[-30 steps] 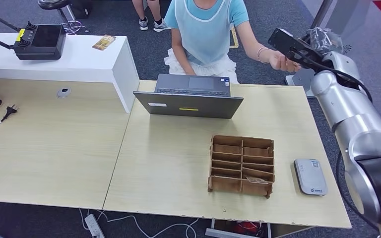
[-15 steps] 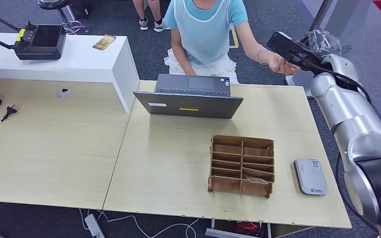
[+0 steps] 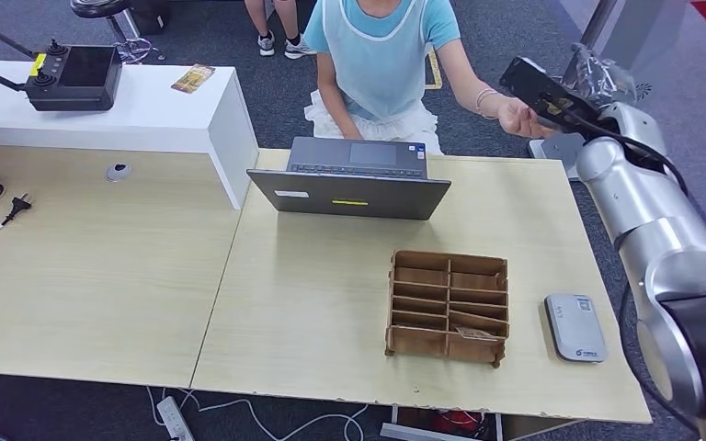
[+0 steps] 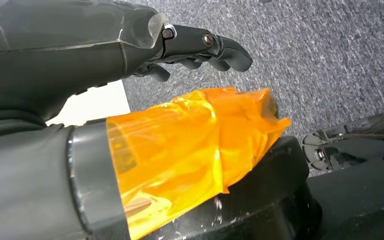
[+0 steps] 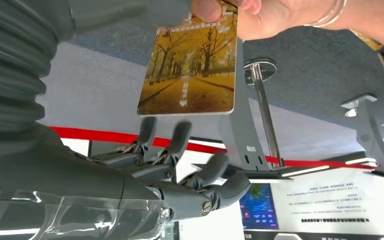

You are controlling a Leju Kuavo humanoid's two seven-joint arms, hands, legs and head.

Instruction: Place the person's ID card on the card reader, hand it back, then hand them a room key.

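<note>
My right hand [image 3: 540, 90] is raised past the table's far right corner, next to the person's hand [image 3: 518, 116]. In the right wrist view the person's fingers [image 5: 260, 12] pinch a card with a picture of yellow trees [image 5: 192, 70] by one end. The card hangs in the gap between my thumb and my dark fingers [image 5: 180, 175], which are spread apart and do not grip it. The white card reader [image 3: 575, 326] lies at the table's near right. My left hand [image 4: 130, 65] hangs over grey carpet with its fingers loose, holding nothing.
A brown wooden slotted box [image 3: 448, 306] with a card in a near slot [image 3: 476, 333] stands left of the reader. An open laptop [image 3: 349, 179] sits before the person. A white counter [image 3: 147, 115] carrying a black controller [image 3: 74, 78] is at far left.
My right hand has wavered slightly, drifting left and then back right. The person's hand stays beside it. Nothing on the table has moved.
</note>
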